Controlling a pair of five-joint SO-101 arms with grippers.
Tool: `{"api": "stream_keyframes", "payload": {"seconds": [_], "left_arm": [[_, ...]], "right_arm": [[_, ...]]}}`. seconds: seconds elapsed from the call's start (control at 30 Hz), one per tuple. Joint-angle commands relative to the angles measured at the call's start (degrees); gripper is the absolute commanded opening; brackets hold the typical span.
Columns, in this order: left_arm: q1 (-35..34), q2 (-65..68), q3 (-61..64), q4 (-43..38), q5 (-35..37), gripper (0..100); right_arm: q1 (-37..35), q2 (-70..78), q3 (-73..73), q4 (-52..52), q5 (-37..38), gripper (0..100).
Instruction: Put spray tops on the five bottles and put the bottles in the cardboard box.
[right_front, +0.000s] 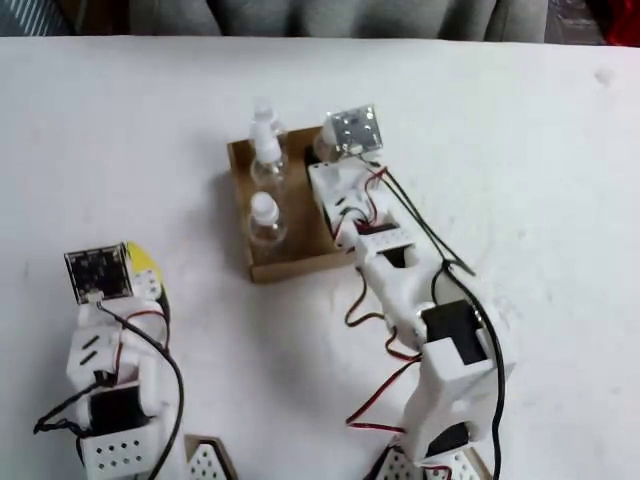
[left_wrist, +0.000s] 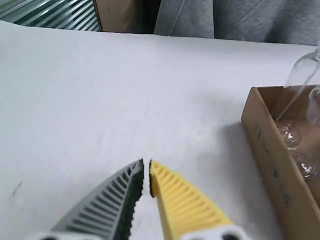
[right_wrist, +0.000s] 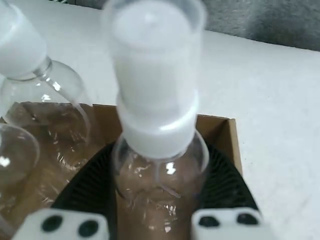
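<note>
Right claw (right_wrist: 159, 167) grips a spray-topped bottle (right_wrist: 155, 95) upright inside the cardboard box (right_wrist: 220, 131).

We cannot read any words, numbers or signs here. We see a few small dark marks on the outside wall of the cardboard box (left_wrist: 272, 165), but they are too small for us to make out.

Your left arm (right_front: 110, 370) sits folded at the near left. The left gripper (left_wrist: 146, 181) angles downward, its grey and yellow fingers closed tip to tip. Your right arm (right_front: 400, 290) stretches forward, and the right gripper (right_wrist: 157, 175) is clamped around a bottle (right_wrist: 155, 100).
</note>
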Motion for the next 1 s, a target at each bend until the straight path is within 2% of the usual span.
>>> {"api": "stream_keyframes", "payload": {"seconds": [0.0, 0.3, 0.6, 0.97], "left_arm": [[-0.7, -0.6, 0.0, -0.3, 0.2, 2], [-0.7, -0.6, 0.0, -0.3, 0.2, 2], [-0.7, -0.6, 0.0, 0.0, 0.2, 2], [-0.7, -0.6, 0.0, 1.0, 0.2, 2]], "right_arm": [[-0.5, -0.1, -1.8, -0.5, 0.7, 1.9], [-0.6, -0.1, -1.8, -0.5, 0.7, 2.2], [-2.8, 0.0, -1.6, -0.6, 0.7, 18.2], [-2.6, 0.0, -1.5, -0.6, 0.7, 19.2]]}}
